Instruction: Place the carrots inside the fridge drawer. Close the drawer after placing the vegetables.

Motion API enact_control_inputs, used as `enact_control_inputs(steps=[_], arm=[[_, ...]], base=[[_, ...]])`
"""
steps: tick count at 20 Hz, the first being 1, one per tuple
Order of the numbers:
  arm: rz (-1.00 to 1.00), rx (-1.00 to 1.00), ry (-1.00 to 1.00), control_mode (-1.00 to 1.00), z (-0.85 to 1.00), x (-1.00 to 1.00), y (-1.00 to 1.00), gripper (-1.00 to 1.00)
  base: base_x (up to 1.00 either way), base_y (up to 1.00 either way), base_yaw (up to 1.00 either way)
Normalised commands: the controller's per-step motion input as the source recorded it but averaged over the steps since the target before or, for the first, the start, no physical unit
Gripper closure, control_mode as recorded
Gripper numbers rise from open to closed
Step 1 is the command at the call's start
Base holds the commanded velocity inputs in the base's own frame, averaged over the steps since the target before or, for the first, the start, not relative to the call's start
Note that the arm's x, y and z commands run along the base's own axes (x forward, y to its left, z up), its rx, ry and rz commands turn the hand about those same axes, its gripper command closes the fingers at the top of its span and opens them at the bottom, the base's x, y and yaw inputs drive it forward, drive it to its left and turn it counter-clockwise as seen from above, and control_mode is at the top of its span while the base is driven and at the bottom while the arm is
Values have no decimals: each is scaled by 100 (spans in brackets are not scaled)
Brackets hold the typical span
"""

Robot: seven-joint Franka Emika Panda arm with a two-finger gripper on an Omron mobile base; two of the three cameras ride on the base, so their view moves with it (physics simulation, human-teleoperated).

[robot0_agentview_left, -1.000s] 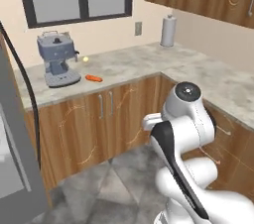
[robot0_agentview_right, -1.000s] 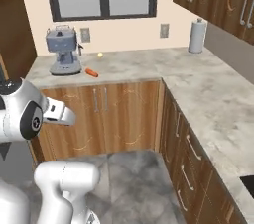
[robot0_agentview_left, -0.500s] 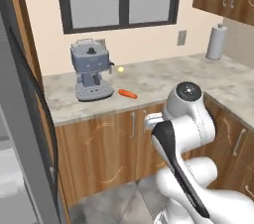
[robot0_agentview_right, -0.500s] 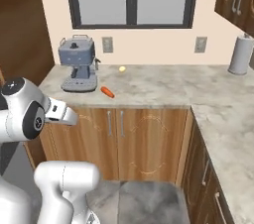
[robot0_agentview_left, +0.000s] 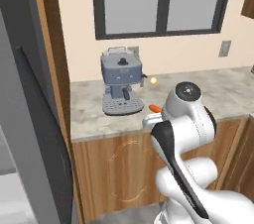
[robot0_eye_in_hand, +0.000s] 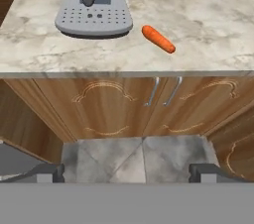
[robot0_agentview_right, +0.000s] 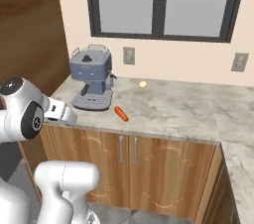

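Marble counter [robot0_eye_in_hand: 208, 20], carrot [robot0_eye_in_hand: 158, 38] beside coffee machine [robot0_eye_in_hand: 94, 5], hand [robot0_eye_in_hand: 127, 172] spread wide, holding nothing

Both base views look forward and down from behind the arm, left and right. All three share the speckled marble countertop [robot0_agentview_left: 99, 106] [robot0_agentview_right: 198, 104] [robot0_eye_in_hand: 208, 25]; hand view looks down from nearer.

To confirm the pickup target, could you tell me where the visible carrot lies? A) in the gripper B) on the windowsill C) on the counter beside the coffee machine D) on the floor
C: the carrot lies on the marble counter, just right of the coffee machine.
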Motion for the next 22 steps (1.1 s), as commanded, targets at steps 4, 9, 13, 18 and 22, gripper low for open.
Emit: enact_control_inputs(steps=[4, 9, 13, 18, 22], arm=[[0, 0, 0, 100, 0, 0, 0, -100], [0, 0, 0, 100, 0, 0, 0, -100], [4, 12, 0, -100, -6, 55, -64, -100], [7, 13, 3, -100, -13, 96, -68, -100], [8, 0, 11, -100, -21, 97, -16, -100]], base=[[50, -24, 15], [31, -38, 3], [10, -17, 1], [0, 0, 0], [0, 0, 0]])
